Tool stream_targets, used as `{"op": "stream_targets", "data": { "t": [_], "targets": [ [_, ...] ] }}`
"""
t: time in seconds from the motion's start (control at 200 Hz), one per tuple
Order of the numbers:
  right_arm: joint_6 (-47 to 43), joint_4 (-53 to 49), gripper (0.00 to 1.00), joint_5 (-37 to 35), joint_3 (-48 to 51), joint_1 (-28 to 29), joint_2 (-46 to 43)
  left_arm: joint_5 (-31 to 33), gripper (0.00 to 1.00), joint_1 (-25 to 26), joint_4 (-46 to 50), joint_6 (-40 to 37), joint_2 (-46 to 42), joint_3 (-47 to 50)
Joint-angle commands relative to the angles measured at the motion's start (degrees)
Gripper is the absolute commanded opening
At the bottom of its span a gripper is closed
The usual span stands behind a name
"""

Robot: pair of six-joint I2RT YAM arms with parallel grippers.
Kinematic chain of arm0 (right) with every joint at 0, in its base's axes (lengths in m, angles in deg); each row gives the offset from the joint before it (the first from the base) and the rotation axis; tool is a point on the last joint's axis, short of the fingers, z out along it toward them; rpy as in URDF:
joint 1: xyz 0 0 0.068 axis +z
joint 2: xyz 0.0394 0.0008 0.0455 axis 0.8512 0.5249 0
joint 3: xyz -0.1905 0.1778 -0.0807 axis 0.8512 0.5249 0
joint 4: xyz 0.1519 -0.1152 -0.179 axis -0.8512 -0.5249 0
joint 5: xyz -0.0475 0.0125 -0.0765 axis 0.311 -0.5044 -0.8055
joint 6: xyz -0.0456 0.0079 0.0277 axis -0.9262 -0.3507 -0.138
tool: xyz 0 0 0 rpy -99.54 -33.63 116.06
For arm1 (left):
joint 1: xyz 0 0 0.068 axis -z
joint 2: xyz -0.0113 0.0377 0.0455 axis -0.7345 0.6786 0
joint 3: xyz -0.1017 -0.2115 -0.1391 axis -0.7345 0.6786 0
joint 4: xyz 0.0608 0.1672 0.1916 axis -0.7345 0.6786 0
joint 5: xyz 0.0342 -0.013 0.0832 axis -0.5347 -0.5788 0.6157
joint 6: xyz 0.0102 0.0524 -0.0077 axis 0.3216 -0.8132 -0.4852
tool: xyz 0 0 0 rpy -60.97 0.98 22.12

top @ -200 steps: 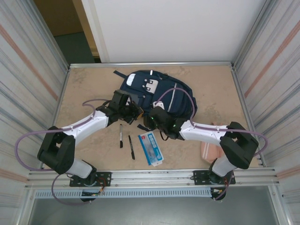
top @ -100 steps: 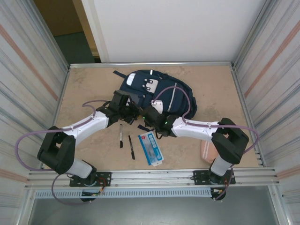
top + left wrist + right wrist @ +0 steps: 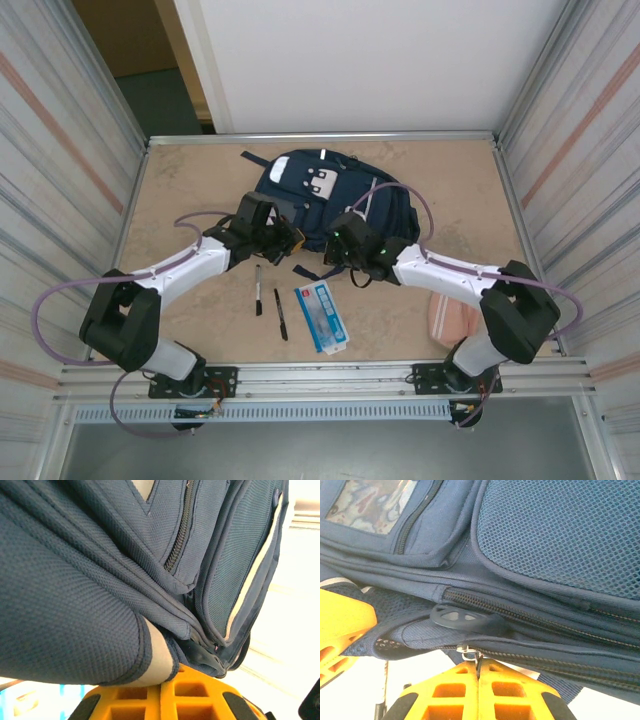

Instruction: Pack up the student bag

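Observation:
The student bag point(image 3: 300, 182), navy with white patches, lies at the back middle of the table. My left gripper point(image 3: 286, 243) is at the bag's near left edge. In the left wrist view its yellow fingers point(image 3: 200, 695) are shut on a fold of the bag's fabric point(image 3: 160, 657) with a pale lining. My right gripper point(image 3: 338, 246) is at the bag's near edge, just to the right. In the right wrist view it point(image 3: 478, 666) is shut on a thin dark zip pull point(image 3: 477, 660) under a metal slider point(image 3: 467, 652). A black rubber pull point(image 3: 457, 617) lies above.
A black pen, a white pen with a black cap and a blue-and-white packet point(image 3: 323, 315) lie on the table in front of the bag. A pink pouch point(image 3: 452, 318) sits near the right arm's base. Metal walls close in both sides.
The right gripper has shut on the zip pull. Its arm reached left along the bag's near edge, then drew back to the right. The left arm has not moved.

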Motion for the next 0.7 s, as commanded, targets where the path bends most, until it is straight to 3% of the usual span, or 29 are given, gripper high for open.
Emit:
{"op": "stream_targets", "data": {
  "t": [0.0, 0.261, 0.431, 0.596, 0.692],
  "targets": [
    [-3.31, -2.47, 0.0, 5.8, 0.88, -3.39, -1.61, 0.56, 0.0, -1.27, 0.1, -2.34, -1.29, -0.5],
    [-8.76, -5.47, 0.0, 17.08, 2.82, -7.61, -3.76, 2.03, 0.0, -3.63, -0.22, -5.74, 0.59, -0.36],
    [-12.55, -7.83, 0.0, 16.13, 3.7, -8.45, -4.32, 2.48, 0.0, -5.69, -3.71, -11.39, 3.7, -1.92],
    [-12.33, -5.03, 0.0, 20.08, 3.41, -8.62, -2.17, 3.56, 0.0, -6.09, -3.31, -16.31, 7.32, -4.79],
    [-11.98, -4.17, 0.0, 22.09, 2.19, -8.26, 0.86, 2.61, 0.18, -6.8, -3.81, -16.02, 9.07, -4.42]
  ]
}}
